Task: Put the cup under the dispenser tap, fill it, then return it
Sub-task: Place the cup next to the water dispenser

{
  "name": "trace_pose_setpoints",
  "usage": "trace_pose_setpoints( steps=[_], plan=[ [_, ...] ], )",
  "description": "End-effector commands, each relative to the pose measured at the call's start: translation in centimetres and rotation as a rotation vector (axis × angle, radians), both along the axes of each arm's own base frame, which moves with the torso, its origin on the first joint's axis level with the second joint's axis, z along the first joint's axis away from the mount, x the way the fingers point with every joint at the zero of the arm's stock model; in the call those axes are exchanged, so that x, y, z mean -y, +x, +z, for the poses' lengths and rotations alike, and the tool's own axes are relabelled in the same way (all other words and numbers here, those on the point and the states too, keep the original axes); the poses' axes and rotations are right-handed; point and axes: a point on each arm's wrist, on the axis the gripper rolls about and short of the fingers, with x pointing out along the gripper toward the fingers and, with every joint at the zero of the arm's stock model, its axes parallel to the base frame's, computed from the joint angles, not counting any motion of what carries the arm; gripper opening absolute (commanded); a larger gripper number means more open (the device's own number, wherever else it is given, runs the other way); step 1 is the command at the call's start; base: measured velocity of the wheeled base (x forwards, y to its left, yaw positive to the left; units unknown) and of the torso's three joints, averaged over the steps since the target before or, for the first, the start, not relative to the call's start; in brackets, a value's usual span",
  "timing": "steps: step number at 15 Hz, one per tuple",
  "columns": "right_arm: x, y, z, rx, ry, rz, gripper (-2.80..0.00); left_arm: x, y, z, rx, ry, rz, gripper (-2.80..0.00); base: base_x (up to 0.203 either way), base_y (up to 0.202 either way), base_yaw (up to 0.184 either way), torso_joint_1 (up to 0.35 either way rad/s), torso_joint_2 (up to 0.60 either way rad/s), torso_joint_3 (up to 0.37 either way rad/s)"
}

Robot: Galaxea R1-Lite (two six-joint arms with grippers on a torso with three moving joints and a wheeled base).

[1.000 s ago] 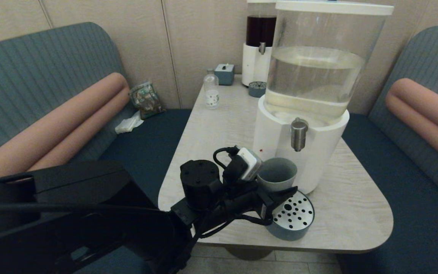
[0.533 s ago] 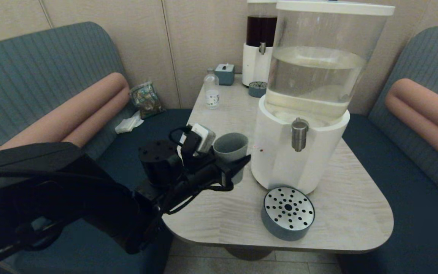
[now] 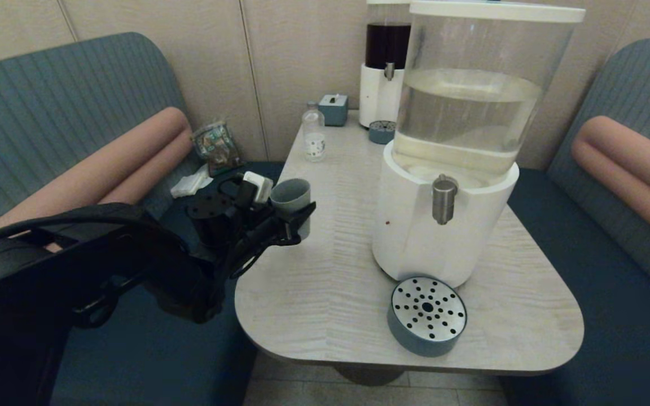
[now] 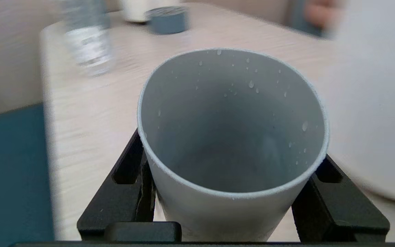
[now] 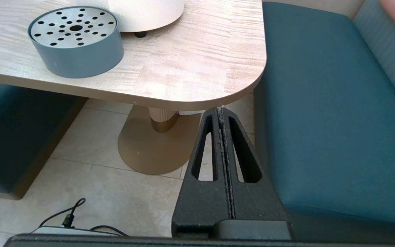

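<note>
Left claw (image 3: 297,223) grips the cup (image 3: 291,198) over table's (image 3: 325,293) left edge.

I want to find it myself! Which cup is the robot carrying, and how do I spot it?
Find the big white dispenser with the clear tank on the table. Near the table's left edge, the black left gripper is shut on the cup. It is plain grey-blue with no handle, unlike the small clear bottle behind it.

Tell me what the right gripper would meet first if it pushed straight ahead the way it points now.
The right gripper, shut and parked below table height, points at the rounded corner of the table. Going straight on, it would probably meet that edge or pass just beneath it toward the pedestal; depth is unclear.
</note>
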Motion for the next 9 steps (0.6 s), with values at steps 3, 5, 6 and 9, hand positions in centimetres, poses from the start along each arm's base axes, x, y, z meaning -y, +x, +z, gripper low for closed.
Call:
trace_pose_setpoints(
  steps=[3, 5, 6, 9],
  plan=[
    [0.0, 0.0, 0.0, 0.0, 0.0, 0.001, -2.8, -1.6, 2.8, -4.1, -0.04, 0.012, 0.046, -2.8, 0.0, 0.0, 0.0, 0.0, 0.0, 0.0],
    [0.0, 0.0, 0.0, 0.0, 0.0, 0.001, -2.8, -2.2, 4.0, -5.4, -0.045, 0.008, 0.061, -2.8, 0.0, 0.0, 0.0, 0.0, 0.0, 0.0],
    [0.0, 0.0, 0.0, 0.0, 0.0, 0.001, -2.8, -2.3, 4.2, -5.3, -0.04, 0.001, 0.062, -2.8, 0.0, 0.0, 0.0, 0.0, 0.0, 0.0],
    [0.0, 0.0, 0.0, 0.0, 0.0, 0.001, -2.8, -2.3, 4.3, -5.1, -0.031, 0.0, 0.065, -2.8, 0.0, 0.0, 0.0, 0.0, 0.0, 0.0]
  ],
)
